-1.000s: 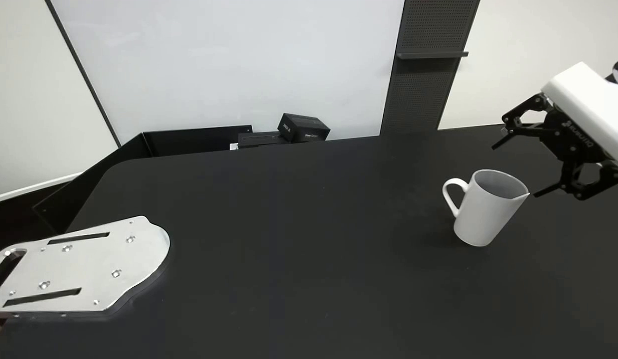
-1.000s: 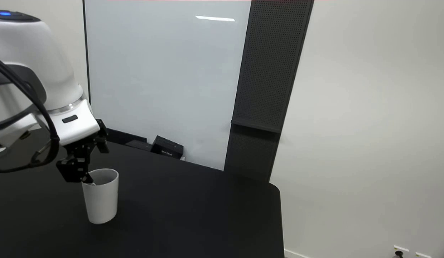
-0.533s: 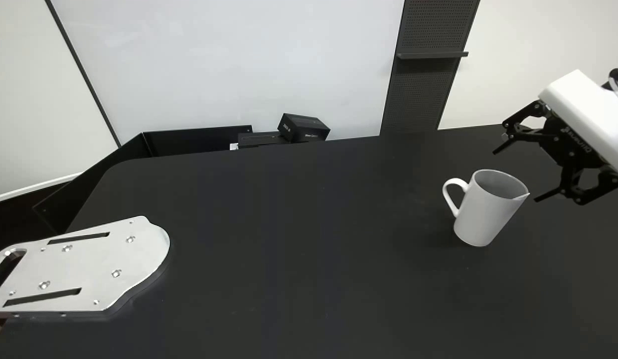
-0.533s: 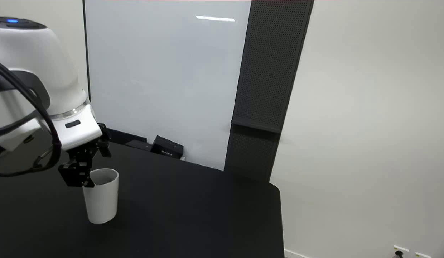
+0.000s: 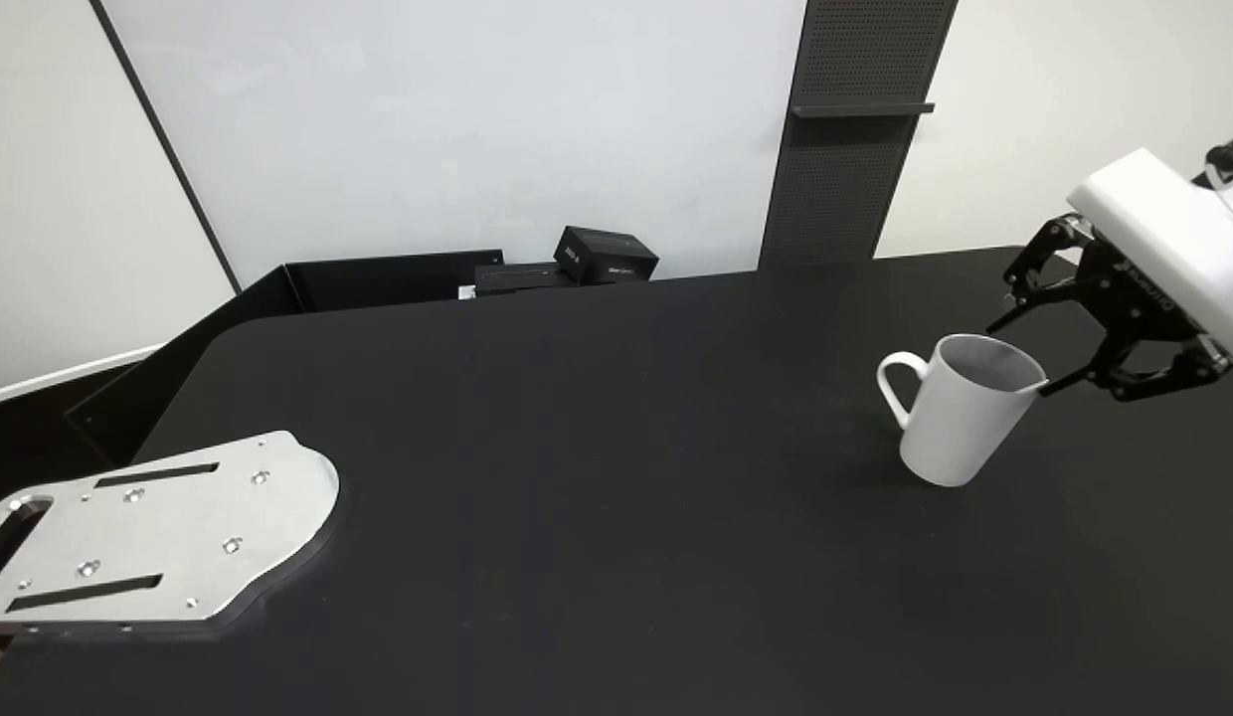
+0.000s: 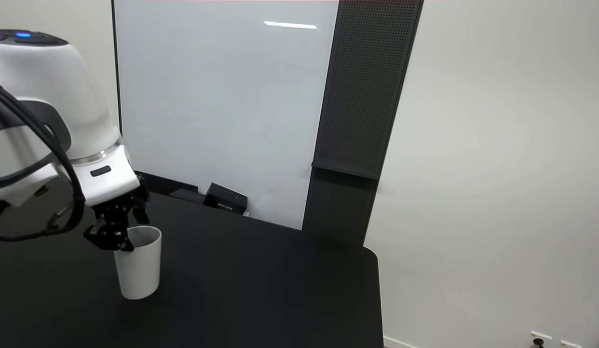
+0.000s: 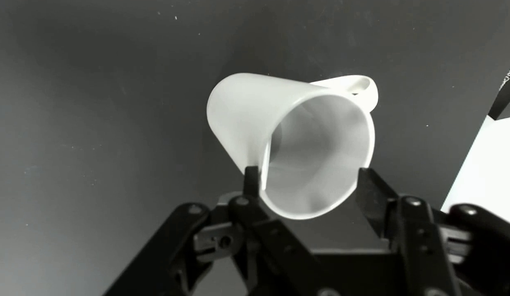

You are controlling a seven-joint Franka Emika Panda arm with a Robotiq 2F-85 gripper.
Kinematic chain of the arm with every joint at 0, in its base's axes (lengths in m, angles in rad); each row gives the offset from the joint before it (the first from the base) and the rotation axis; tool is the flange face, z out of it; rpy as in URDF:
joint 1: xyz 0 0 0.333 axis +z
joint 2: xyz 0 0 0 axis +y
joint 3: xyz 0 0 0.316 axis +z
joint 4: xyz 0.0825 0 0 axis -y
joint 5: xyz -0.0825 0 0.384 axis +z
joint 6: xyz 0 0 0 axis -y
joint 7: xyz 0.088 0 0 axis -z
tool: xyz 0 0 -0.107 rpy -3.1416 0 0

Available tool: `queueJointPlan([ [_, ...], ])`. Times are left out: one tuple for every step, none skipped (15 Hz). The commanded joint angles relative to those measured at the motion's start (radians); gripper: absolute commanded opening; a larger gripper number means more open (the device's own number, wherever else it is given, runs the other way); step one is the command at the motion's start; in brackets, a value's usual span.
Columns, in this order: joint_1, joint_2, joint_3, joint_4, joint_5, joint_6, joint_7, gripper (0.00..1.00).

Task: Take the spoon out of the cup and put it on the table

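Shifted slightly, the cup point(image 5: 960, 428) mostly hides the spoon point(image 7: 266, 165); tool point(image 5: 1016, 363) partly spread, hold unclear.

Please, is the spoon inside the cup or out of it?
Inside. The wrist view shows the spoon as a thin white strip within the cup, along its wall.

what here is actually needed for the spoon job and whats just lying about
Part of the job:
white mug
white spoon, only a thin strip showing inside the mug
black tabletop, where the spoon should go
hand, open at the mug's rim

Just lying about:
slotted metal plate
black box with pale lettering, behind the tabletop
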State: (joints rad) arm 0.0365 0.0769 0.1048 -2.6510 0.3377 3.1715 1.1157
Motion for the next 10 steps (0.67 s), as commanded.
queueJointPlan([
  [0.015, 0.022, -0.012, 0.021, 0.029, 0.013, -0.02, 0.33],
  [0.015, 0.023, -0.013, 0.021, 0.029, 0.013, -0.021, 0.25],
  [0.015, 0.025, -0.013, 0.021, 0.028, 0.012, -0.021, 0.19],
  [0.015, 0.026, -0.014, 0.021, 0.028, 0.011, -0.021, 0.11],
  [0.014, 0.027, -0.016, 0.021, 0.028, 0.011, -0.021, 0.05],
  [0.014, 0.028, -0.017, 0.022, 0.028, 0.011, -0.021, 0.01],
  [0.013, 0.029, -0.019, 0.022, 0.028, 0.01, -0.021, 0.0],
  [0.013, 0.031, -0.021, 0.022, 0.028, 0.01, -0.021, 0.0],
  [0.012, 0.032, -0.023, 0.022, 0.028, 0.009, -0.021, 0.0],
  [0.012, 0.031, -0.024, 0.023, 0.028, 0.008, -0.021, 0.01],
])
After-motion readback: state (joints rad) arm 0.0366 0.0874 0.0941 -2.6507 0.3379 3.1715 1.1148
